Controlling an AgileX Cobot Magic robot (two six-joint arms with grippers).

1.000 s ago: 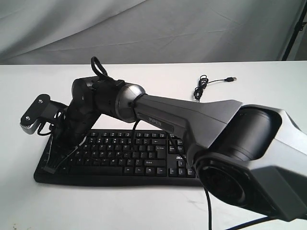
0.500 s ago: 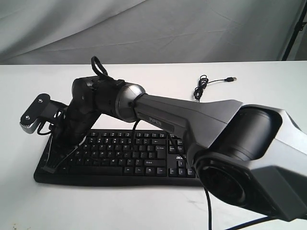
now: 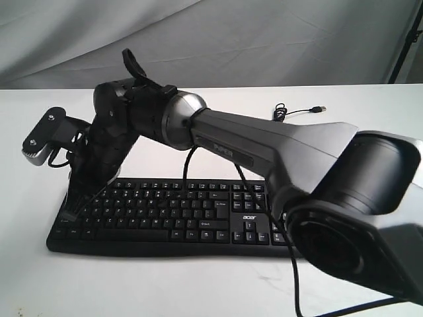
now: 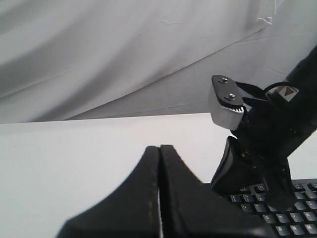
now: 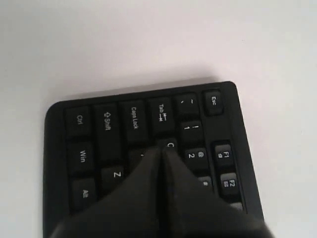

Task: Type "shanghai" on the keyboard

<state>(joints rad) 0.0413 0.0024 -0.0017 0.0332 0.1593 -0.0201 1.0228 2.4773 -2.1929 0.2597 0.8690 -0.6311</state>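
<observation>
The black keyboard (image 3: 172,214) lies flat on the white table, its "acer" logo beside the number pad. My right arm reaches across to the keyboard's left end. Its gripper (image 3: 73,211) is shut and empty, tip hovering just above the keys there. In the right wrist view the closed fingertips (image 5: 162,149) sit over the keys between Caps Lock, Tab and 2 on the keyboard (image 5: 106,121). My left gripper (image 4: 159,148) is shut on nothing, held above the table left of the keyboard (image 4: 290,218); it does not show in the exterior view.
The keyboard's thin black USB cable (image 3: 281,119) lies coiled on the table behind it. A grey cloth backdrop hangs behind the table. The right arm's wrist camera (image 3: 41,139) juts out leftward above the keyboard's left end.
The right arm has risen, lifting its shut gripper's tip up off the keyboard's left end and slightly toward the back. The keyboard has not moved.
</observation>
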